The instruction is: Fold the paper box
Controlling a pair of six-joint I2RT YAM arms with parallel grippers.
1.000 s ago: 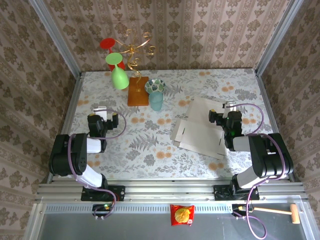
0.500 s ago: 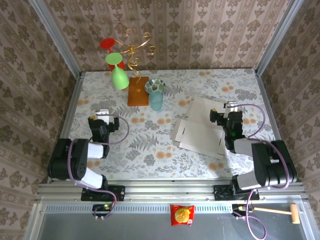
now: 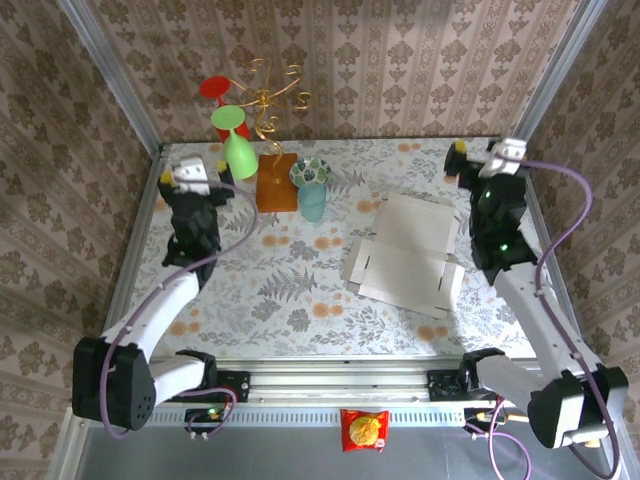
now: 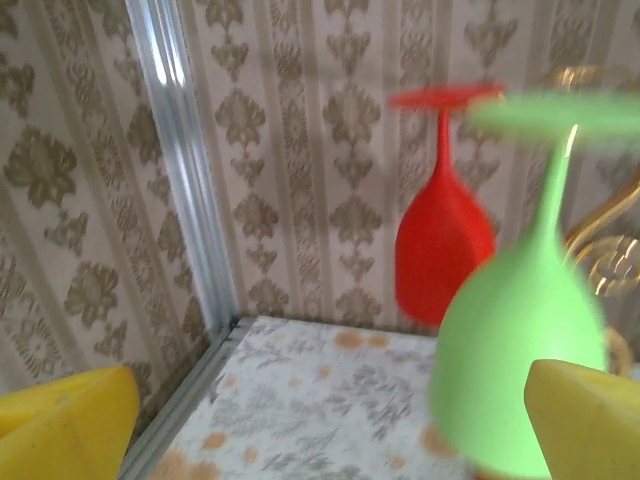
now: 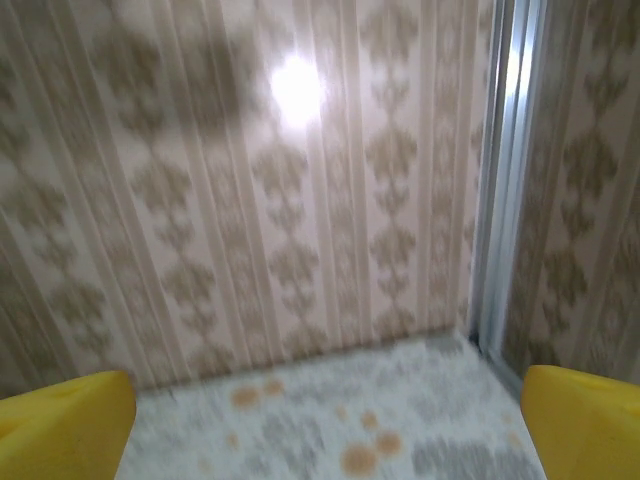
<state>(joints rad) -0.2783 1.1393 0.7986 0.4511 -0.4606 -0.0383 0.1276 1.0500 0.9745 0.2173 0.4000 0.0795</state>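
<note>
A red snack packet (image 3: 365,430) lies on the near ledge, between the arm bases. On the counter (image 3: 300,290), right of centre, the paper box (image 3: 405,255) lies flat and unfolded, touched by neither arm. Farther back near the middle, a teal cup (image 3: 313,203) stands just beside a wooden board (image 3: 275,182) and a patterned bowl (image 3: 310,172). The left pincer (image 3: 193,170) hangs at the far left corner and the right pincer (image 3: 485,155) at the far right, both released with jaws spread wide, grasping nothing. Beyond the left one, a green glass (image 4: 520,375) and a red glass (image 4: 443,250) hang upside down from a gold wire stand (image 3: 270,90).
</note>
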